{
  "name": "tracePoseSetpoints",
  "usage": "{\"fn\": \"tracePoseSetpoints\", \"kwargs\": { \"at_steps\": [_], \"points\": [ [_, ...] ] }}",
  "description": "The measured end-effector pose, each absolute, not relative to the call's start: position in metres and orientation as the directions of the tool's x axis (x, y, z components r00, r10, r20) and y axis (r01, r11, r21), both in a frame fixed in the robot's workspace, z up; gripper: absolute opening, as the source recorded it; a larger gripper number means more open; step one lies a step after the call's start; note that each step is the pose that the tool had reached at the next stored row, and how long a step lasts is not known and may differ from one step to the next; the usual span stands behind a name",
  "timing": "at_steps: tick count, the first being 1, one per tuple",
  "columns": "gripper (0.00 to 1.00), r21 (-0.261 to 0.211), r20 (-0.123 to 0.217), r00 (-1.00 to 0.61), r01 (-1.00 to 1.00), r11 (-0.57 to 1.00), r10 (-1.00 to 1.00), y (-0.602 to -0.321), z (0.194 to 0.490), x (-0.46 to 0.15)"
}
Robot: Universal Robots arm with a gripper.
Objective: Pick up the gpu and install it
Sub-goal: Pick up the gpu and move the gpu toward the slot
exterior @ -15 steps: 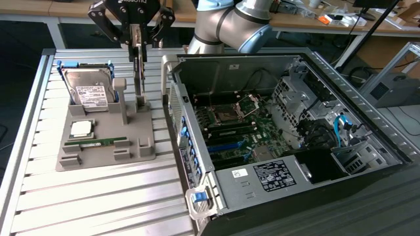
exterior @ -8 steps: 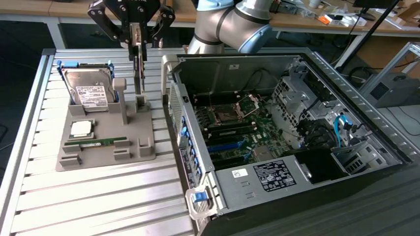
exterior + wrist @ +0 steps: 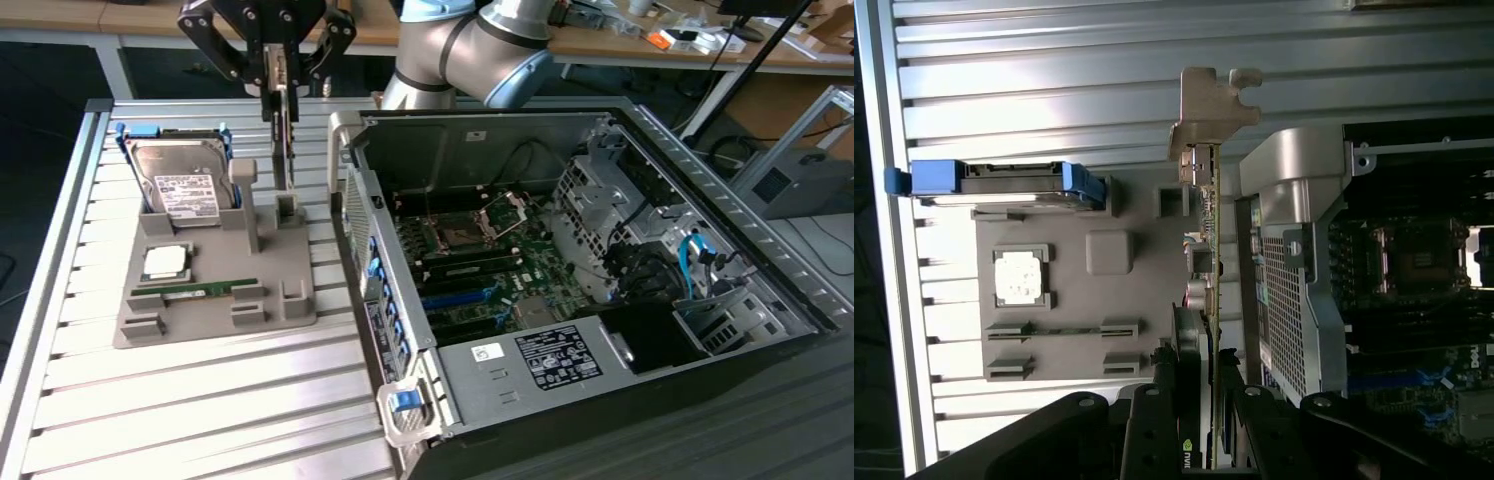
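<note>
the pick-up looks in hand: black jaws clench the thin dark silver-bracketed gpu card (image 3: 282,140), hanging edge-on at the grey plastic tray (image 3: 200,318) beside the open black computer case (image 3: 454,140), so moving on likely calls for keeping it upright.

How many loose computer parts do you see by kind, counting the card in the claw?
Hard drive: 1
Processor chip: 1
Memory stick: 1
gpu, gripped in the claw: 1
Total: 4
</note>
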State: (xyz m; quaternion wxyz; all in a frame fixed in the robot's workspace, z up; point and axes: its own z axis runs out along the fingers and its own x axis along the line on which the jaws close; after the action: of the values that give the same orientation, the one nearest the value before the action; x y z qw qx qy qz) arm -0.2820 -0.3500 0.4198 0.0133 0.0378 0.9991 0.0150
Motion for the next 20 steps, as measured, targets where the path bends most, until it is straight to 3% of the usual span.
{"fn": "tracePoseSetpoints", "kwargs": {
  "at_steps": [20],
  "points": [
    [0.27,0.034,-0.025,-0.997,0.075,0.997,0.076,-0.3499,0.4249,-0.282]
  ]
}}
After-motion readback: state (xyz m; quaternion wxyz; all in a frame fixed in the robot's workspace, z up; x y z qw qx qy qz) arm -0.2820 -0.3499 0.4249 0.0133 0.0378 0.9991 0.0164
